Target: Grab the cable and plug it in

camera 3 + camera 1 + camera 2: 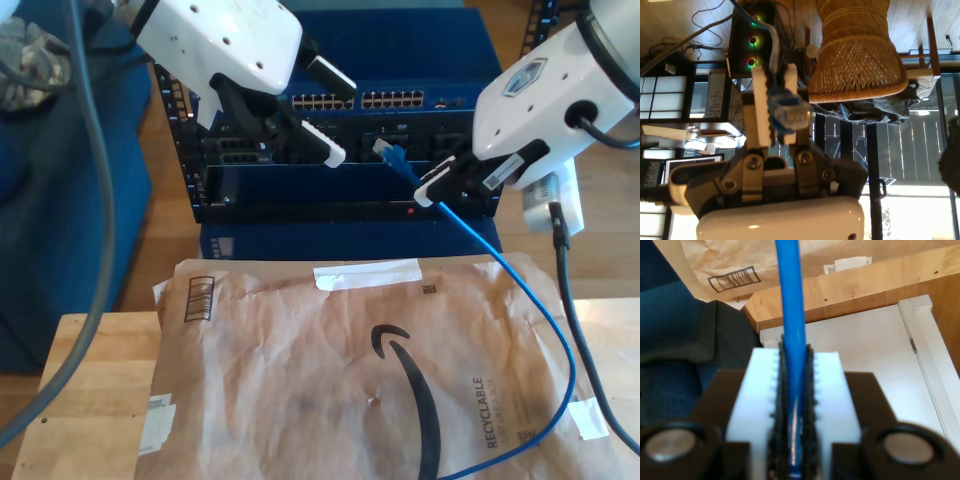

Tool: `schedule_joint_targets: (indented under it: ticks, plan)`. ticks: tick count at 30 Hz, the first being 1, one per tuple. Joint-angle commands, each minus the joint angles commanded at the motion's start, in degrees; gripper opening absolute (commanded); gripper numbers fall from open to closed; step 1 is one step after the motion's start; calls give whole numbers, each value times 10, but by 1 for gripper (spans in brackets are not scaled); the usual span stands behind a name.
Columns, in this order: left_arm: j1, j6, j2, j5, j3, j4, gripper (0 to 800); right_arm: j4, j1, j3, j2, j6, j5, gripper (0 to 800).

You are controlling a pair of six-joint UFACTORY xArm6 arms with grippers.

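My first end effector (775, 75) is open near the translucent plug (790, 112). My second end effector (792, 354) is clamped on the thin bright-blue cable (790, 290). In the exterior view, the cable runs from near the rack (340, 100) and loops right over the envelope (330, 400) on the table (90, 400).

Bright daylight (foregrounds blurred), window glare

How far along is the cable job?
Done: the cable is grabbed. My first claw is open near its plug, and my second claw is shut on the cord. In hand: in the exterior view the plug is held just short of the switch. Left: push it into the switch.
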Motion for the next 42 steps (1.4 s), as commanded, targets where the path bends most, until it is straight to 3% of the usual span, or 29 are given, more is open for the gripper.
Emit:
schedule_joint_targets:
  ticks: [18,23,35,42]
  plan:
    - [-2,1,1,5,4,-7,797,3,10,-11,1,2,-4,2]
    - [-3,1,0,5,4,-7,797,37,14,-19,14,0,-4,2]
    - [-5,2,0,7,4,-7,795,38,23,-29,33,-1,-25,2]
    - [-5,2,1,7,4,-13,708,37,29,-34,36,-2,-25,2]
